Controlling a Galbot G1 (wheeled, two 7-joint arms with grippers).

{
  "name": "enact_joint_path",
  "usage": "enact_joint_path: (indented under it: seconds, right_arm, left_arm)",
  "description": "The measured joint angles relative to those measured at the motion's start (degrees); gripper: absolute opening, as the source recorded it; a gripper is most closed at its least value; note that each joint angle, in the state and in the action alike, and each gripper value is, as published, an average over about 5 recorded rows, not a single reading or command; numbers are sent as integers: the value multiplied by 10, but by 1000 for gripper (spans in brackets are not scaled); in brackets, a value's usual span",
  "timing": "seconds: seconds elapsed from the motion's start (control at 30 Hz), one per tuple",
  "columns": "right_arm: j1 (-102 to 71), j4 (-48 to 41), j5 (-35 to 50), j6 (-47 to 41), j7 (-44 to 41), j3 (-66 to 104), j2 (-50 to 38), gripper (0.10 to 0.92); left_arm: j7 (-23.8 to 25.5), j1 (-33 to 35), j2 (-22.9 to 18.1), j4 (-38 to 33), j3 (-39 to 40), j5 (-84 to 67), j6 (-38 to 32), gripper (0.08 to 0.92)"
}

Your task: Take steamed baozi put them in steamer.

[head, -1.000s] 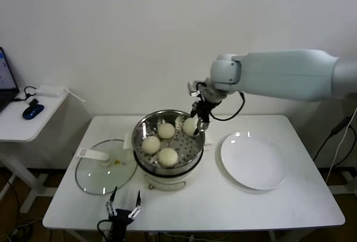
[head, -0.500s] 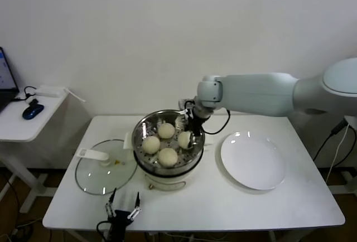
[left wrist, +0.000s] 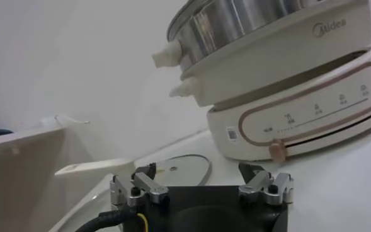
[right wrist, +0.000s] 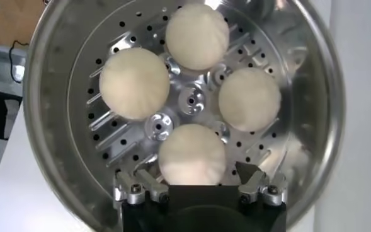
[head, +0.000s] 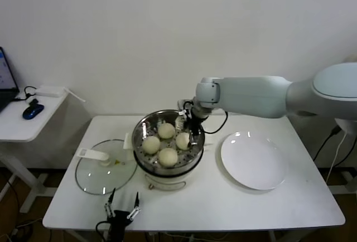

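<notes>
Right wrist view looks straight down into the steamer (right wrist: 311, 113), where four steamed baozi (right wrist: 191, 154) sit on the perforated tray. Nearest of them lies between the spread fingers of the right tool (right wrist: 199, 183), which stands wide apart around it, low inside the pot. Left tool (left wrist: 201, 186) hovers over the counter (head: 268, 208) edge, fingers wide, holding nothing, facing the steamer's white base.
</notes>
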Motion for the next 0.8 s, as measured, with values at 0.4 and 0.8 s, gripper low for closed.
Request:
enact_joint_path:
  seconds: [0.4, 0.8]
  right_arm:
    - [92, 68, 51, 1, 29, -16, -91, 823]
    - [-35, 233, 43, 43, 247, 157, -334, 823]
  left_arm:
    - [-2, 4, 0, -16, 1, -2, 8, 823]
    - [-3, 0, -2, -16, 8, -2, 12, 823]
